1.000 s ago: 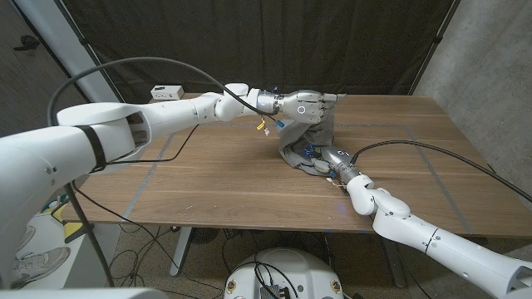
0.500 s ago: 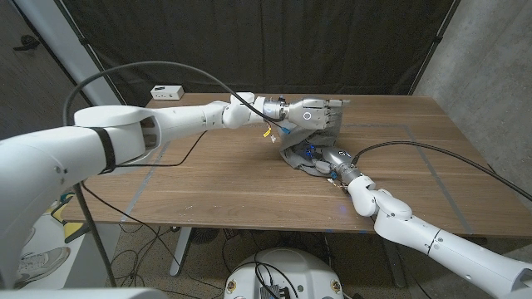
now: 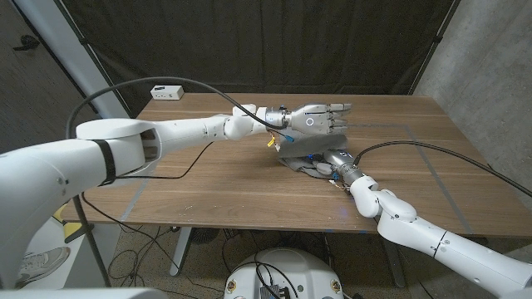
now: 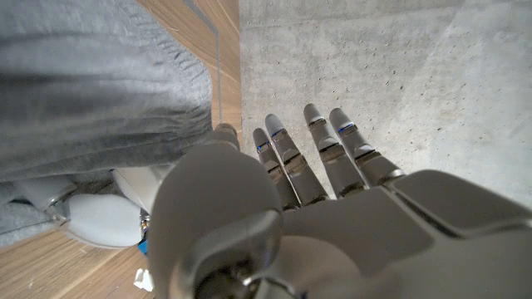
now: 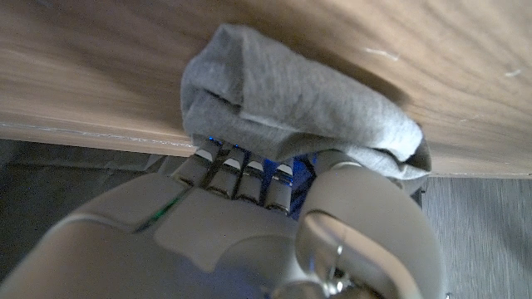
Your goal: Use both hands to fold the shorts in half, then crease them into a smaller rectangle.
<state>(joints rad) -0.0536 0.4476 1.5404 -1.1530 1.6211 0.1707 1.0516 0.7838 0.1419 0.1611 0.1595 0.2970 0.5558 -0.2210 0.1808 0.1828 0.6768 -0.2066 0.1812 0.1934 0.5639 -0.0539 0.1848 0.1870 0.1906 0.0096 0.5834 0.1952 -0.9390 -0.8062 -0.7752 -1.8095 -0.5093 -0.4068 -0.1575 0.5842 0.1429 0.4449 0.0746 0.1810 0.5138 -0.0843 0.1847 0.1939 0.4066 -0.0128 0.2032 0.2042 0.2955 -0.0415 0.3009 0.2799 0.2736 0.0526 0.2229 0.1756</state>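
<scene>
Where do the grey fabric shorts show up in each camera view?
Head view: grey fabric shorts bunched at table centre, under the left robot hand.
Left wrist view: grey cloth beside that hand's fingers.
Right wrist view: bundle over the right robot hand.
Shared landmark: wooden table.

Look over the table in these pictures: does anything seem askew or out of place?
The grey shorts lie as a bunched, uneven heap rather than a flat rectangle, with the right hand gripping their edge. The left hand hovers above, fingers straight, holding nothing.

Wooden table (image 3: 224,178) carries bunched grey shorts (image 3: 303,154) and a white box (image 3: 167,91).
</scene>
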